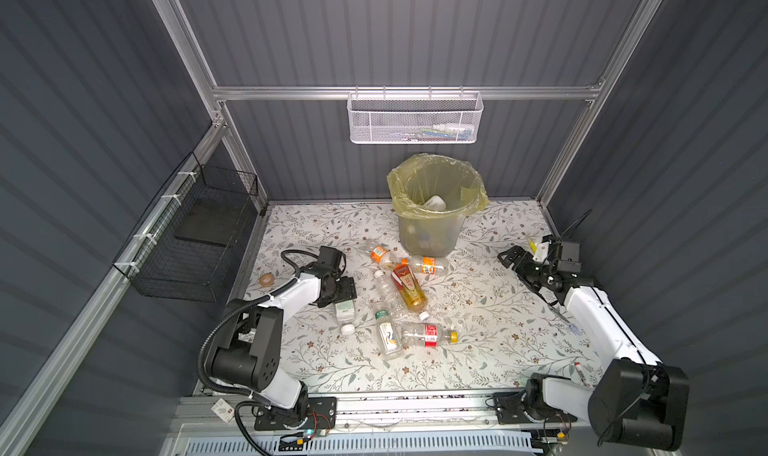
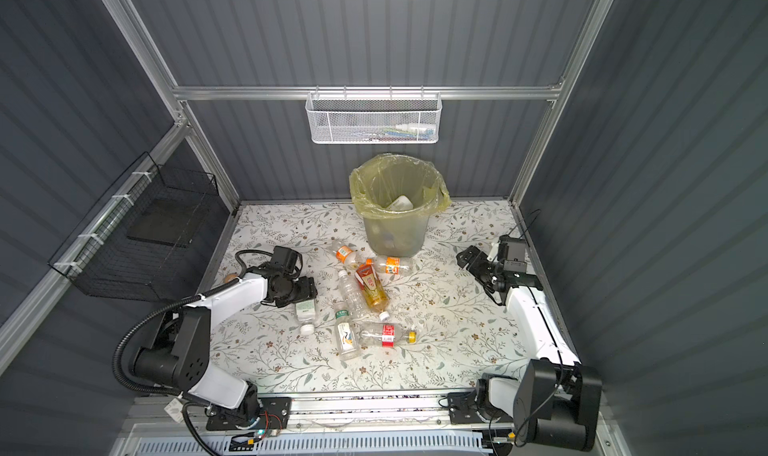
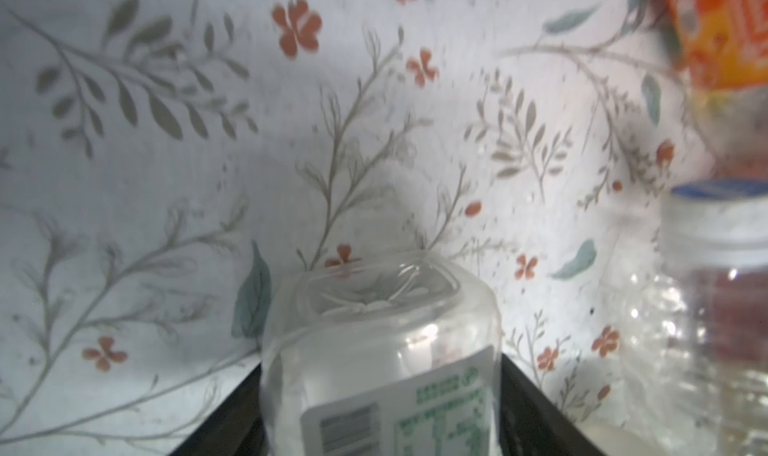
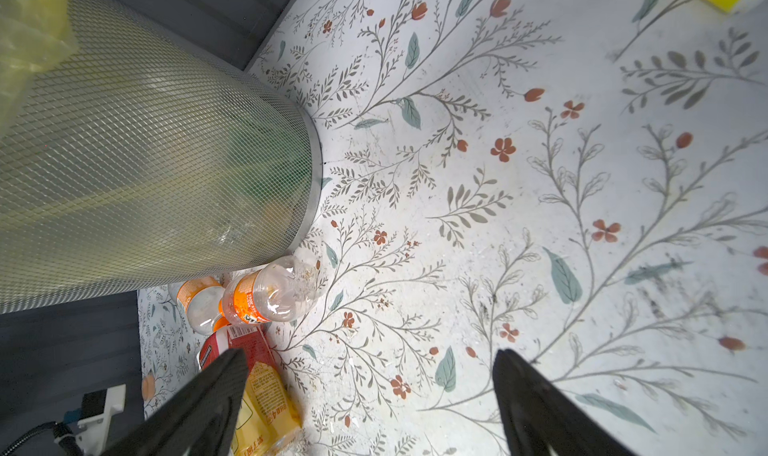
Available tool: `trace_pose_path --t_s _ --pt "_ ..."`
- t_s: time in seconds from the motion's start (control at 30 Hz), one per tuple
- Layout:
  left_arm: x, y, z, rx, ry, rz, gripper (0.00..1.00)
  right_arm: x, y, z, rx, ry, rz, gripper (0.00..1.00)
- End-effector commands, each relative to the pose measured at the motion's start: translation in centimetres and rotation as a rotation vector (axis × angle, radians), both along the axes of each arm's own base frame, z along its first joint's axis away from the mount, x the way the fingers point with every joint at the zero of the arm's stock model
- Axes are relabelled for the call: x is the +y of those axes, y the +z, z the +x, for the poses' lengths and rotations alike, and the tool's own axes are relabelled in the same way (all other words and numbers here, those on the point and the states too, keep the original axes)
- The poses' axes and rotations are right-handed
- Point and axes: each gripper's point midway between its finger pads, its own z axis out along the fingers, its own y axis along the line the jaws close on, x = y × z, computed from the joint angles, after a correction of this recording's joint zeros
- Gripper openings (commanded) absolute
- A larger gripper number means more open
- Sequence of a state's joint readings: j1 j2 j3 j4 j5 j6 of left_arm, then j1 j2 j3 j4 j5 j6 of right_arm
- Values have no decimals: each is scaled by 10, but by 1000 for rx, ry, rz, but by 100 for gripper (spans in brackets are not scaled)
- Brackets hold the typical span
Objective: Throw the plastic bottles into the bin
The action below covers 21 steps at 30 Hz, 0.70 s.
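seven plastic bottles (image 1: 409,287) loose on the floral table (image 1: 498,350) at frame centre in both top views, two orange-labelled ones nearest the base of the bin (image 1: 432,233), upright at upper centre with a white container (image 1: 435,202) down inside its yellow liner (image 1: 399,183). left gripper (image 3: 380,370) low over a square white-labelled bottle (image 1: 344,309) at centre left, black fingers (image 3: 232,420) close along both its sides, clamped or merely straddling impossible to tell. right gripper (image 4: 370,352) at mid right, well apart from every bottle, jaws spread wide on nothing.
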State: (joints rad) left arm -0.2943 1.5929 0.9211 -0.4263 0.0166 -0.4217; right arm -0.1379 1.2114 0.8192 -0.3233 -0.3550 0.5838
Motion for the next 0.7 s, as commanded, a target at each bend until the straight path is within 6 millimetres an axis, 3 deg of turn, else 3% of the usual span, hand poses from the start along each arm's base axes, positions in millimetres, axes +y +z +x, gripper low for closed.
trace_pose_path --t_s 0.0,0.17,0.43,0.53,0.67 --pt "-2 3 4 8 -73 43 94 -2 -5 0 3 -10 1 95" --pt "4 -7 -6 39 -56 59 97 -1 -13 -2 18 -10 1 95" --pt "8 -17 -36 92 2 38 93 -1 -18 -1 26 -7 6 95" --pt "7 -22 -47 102 16 31 87 0 -20 -1 26 -8 17 94" --pt "8 -19 -51 88 38 12 71 1 -23 -1 35 -5 20 94"
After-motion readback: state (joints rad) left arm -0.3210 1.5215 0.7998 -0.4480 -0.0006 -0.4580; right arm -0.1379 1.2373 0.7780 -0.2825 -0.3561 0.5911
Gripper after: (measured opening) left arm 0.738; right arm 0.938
